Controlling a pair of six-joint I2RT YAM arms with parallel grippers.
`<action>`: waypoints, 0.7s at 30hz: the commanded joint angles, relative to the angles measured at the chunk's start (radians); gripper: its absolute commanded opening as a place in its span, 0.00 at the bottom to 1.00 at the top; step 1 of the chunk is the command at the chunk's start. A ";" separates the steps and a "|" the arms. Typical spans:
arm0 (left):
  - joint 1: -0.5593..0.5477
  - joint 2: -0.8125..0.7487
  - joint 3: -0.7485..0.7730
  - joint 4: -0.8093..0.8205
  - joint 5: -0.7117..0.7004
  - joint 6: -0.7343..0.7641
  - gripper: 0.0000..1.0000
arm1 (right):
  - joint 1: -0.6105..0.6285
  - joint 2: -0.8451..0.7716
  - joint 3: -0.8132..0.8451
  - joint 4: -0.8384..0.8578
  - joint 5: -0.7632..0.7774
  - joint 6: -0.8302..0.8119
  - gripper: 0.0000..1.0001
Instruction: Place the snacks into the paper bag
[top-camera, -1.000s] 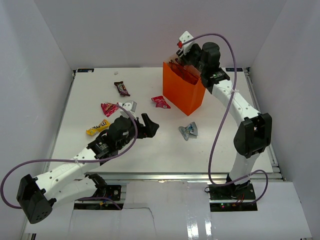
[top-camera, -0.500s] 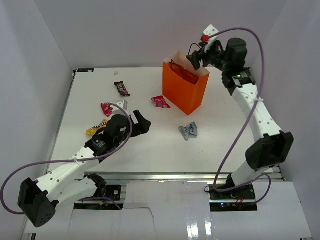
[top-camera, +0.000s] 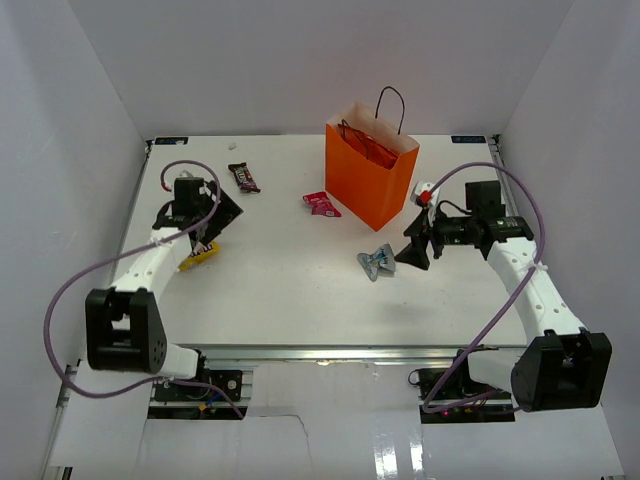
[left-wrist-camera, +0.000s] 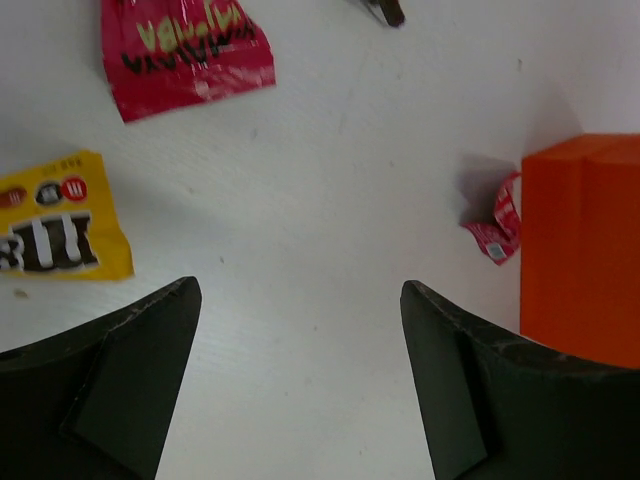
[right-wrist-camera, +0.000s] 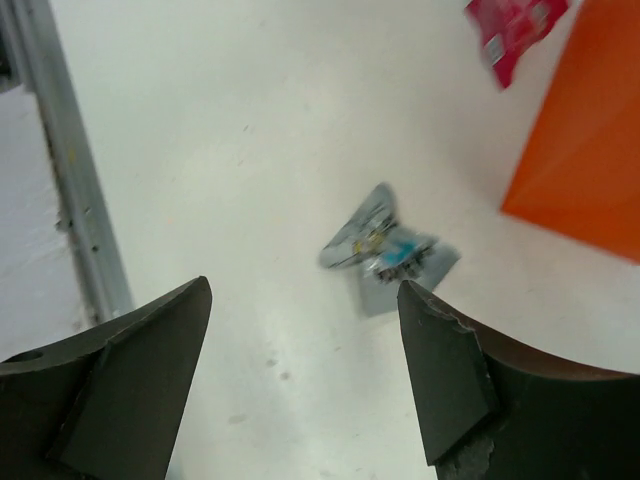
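Observation:
The orange paper bag (top-camera: 368, 178) stands upright at the back centre, its handle raised. My left gripper (top-camera: 222, 211) is open and empty, low over the table at the far left. Its wrist view shows a red packet (left-wrist-camera: 185, 50), a yellow candy packet (left-wrist-camera: 60, 222), a small pink-red wrapper (left-wrist-camera: 495, 226) and the bag's side (left-wrist-camera: 585, 250). My right gripper (top-camera: 413, 252) is open and empty, just right of the silver-blue wrapper (top-camera: 377, 262), which lies ahead of its fingers (right-wrist-camera: 390, 250). A dark brown candy bar (top-camera: 243, 177) lies at the back left. The pink-red wrapper (top-camera: 320, 203) lies left of the bag.
The yellow packet (top-camera: 197, 257) shows partly under my left arm. The table's metal front rail (right-wrist-camera: 60, 170) shows at the left of the right wrist view. White walls close in the table on three sides.
My right gripper came down from above the bag's mouth to well above the table beside the silver-blue wrapper. My left arm swung from the table's middle to the far left, over the packets there.

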 joint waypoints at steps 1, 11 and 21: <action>0.070 0.141 0.142 -0.044 0.055 0.120 0.91 | 0.000 -0.072 -0.072 -0.103 -0.058 -0.088 0.81; 0.101 0.522 0.461 -0.094 -0.117 0.251 0.86 | 0.002 -0.057 -0.167 -0.045 -0.070 -0.041 0.81; 0.101 0.740 0.665 -0.191 -0.206 0.279 0.81 | 0.003 -0.022 -0.166 -0.033 -0.100 -0.030 0.81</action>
